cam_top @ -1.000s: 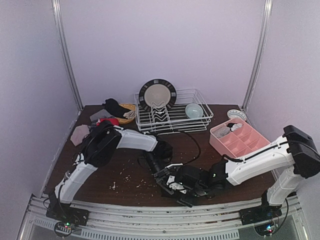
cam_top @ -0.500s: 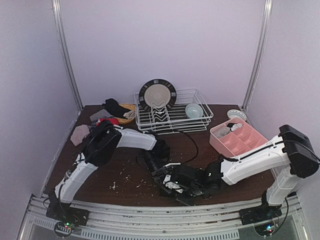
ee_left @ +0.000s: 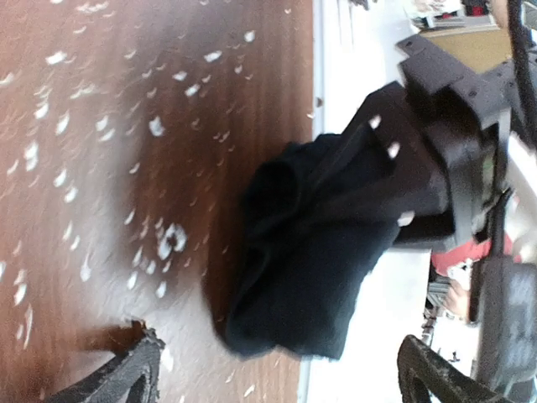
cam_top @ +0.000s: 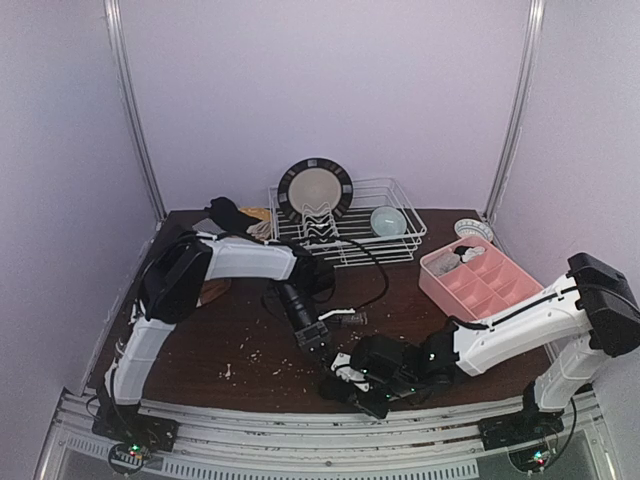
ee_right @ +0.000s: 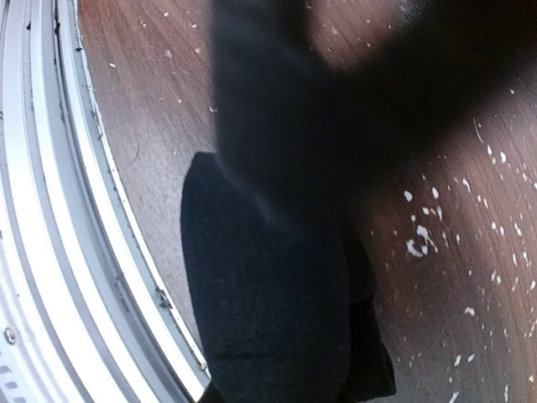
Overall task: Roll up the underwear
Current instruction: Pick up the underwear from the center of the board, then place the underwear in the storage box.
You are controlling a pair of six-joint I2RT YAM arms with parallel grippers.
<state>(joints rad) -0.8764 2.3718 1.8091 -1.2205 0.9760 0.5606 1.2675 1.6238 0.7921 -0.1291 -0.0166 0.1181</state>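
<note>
Crumb-speckled brown table (cam_top: 230, 345): at its near edge the right gripper (cam_top: 342, 382) is clenched on bunched black underwear (ee_left: 310, 252). Just beyond, the left gripper (cam_top: 320, 333) hovers, jaws released wide. Farther right, a pink tray (cam_top: 503, 292) holds dark cloth (cam_top: 462, 255) in a far compartment. A wire rack (cam_top: 400, 245) carries a plate (cam_top: 314, 188) and a bowl (cam_top: 388, 220).

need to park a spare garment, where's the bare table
Bare table front-left, beside the left arm, and in front of dish rack, left of pink tray. Crowded: front centre around the right tool gripping black underwear, and the back-left garment pile.
</note>
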